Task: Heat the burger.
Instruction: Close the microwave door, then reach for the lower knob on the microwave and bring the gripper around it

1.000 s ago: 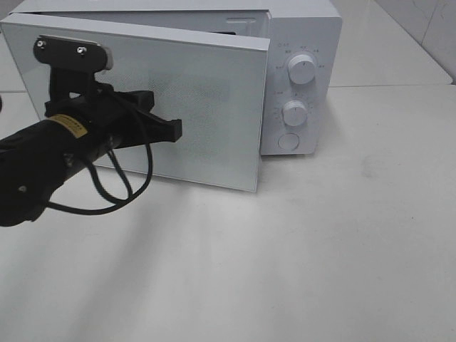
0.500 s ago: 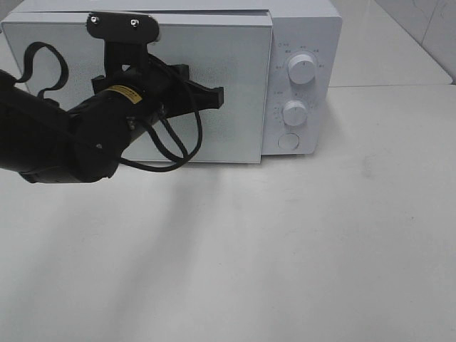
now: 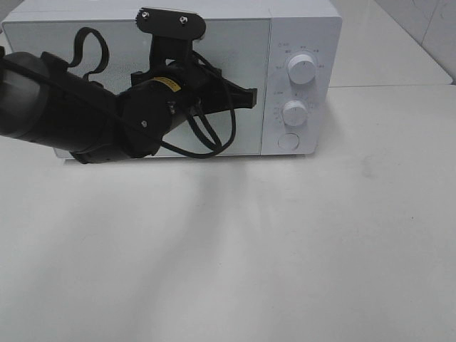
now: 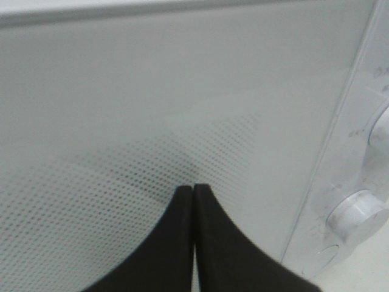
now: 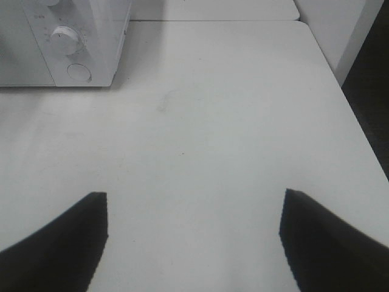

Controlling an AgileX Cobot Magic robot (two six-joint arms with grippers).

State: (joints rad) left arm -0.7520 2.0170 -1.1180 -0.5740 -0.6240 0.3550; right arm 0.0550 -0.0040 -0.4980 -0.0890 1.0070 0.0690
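The burger is out of view in every frame. The white microwave [image 3: 303, 28] stands at the back of the table with its door [image 3: 242, 50] flush against the body. My left gripper [image 3: 251, 96] is shut and empty, its tips against the door's right part, close to the control panel. The left wrist view shows the shut fingertips [image 4: 193, 190] touching the dotted door window [image 4: 152, 91]. My right gripper [image 5: 193, 196] is open and empty above the bare table, away from the microwave [image 5: 61, 42]; it does not show in the exterior high view.
Two white knobs [image 3: 302, 69] [image 3: 294, 112] and a round button [image 3: 288, 141] sit on the microwave's right panel. The white table [image 3: 285, 249] extends in front. A table edge [image 5: 352, 115] drops off on the right side of the right wrist view.
The microwave door has swung from ajar to shut. My left gripper moved right and back with it, staying against the door. The right gripper has not changed.
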